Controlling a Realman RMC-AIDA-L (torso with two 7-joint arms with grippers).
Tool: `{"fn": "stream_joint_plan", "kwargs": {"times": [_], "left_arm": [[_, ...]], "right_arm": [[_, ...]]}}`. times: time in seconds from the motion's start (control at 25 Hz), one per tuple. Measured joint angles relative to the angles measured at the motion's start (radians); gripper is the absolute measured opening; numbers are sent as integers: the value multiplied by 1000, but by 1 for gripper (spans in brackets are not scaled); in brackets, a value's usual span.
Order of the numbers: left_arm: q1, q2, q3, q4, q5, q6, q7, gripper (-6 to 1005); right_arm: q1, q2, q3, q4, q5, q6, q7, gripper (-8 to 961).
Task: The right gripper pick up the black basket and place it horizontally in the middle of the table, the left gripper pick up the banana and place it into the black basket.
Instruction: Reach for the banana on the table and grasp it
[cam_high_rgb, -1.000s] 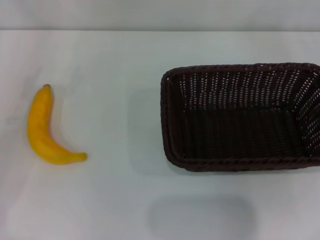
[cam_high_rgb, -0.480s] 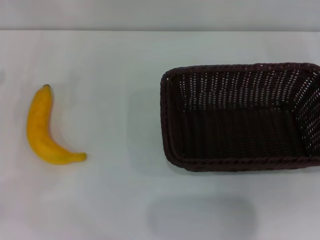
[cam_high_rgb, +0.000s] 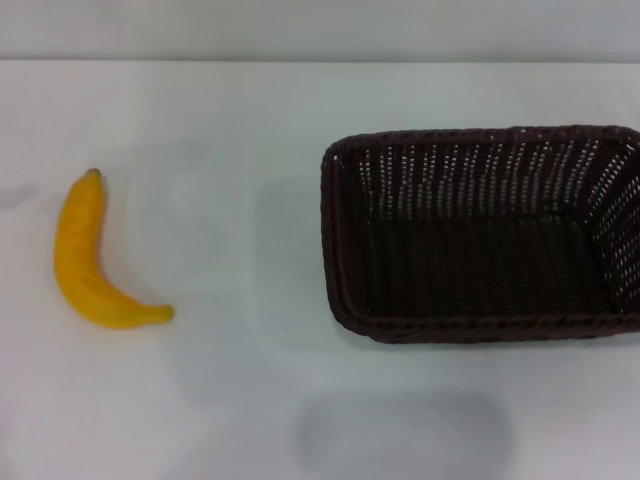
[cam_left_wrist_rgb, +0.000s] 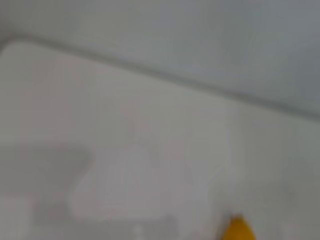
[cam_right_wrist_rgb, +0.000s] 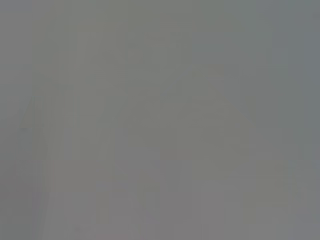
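- White surface (cam_high_rgb: 200, 100) carries both things, well apart.
- On my right, the black basket (cam_high_rgb: 480, 235) lies with its long axis crosswise, right end cut off by the head view's edge; I judge the right arm nearer it.
- On my left, the banana (cam_high_rgb: 85, 260) lies empty-handed, stem pointing away.
- Neither pincer shows, so I cannot tell their state or pose.

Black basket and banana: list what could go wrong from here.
1. The black basket lies at the table's right side, its right end cut off by the head view; a grasp there may go unseen.
2. Neither tool shows in any view, so alignment over the braided rim cannot be checked.
3. The banana lies far left, apart from the basket; it is curved and might roll or slip when pinched.
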Motion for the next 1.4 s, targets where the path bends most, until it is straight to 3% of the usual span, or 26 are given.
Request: {"fn": "stream_joint_plan", "kwargs": {"times": [0.16,0.36,0.72,1.04,1.4], "left_arm": [[-55,-5,7,-65,48,-48,10,803],[-110,-11,80,-159,83,-56,-35,801],[-182,-54,100,-272,205,-22,-107,797],[-212,-87,129,-342,272,47,-181,794],[-227,-104,141,-415,300,121,-213,791]], "right_arm": [[13,1,3,17,18,19,-26,853],[11,1,5,22,42,24,-45,872],[38,2,26,71,46,7,-152,872],[45,2,66,83,47,-13,-153,873],[44,2,65,84,47,-16,-162,873]]}}
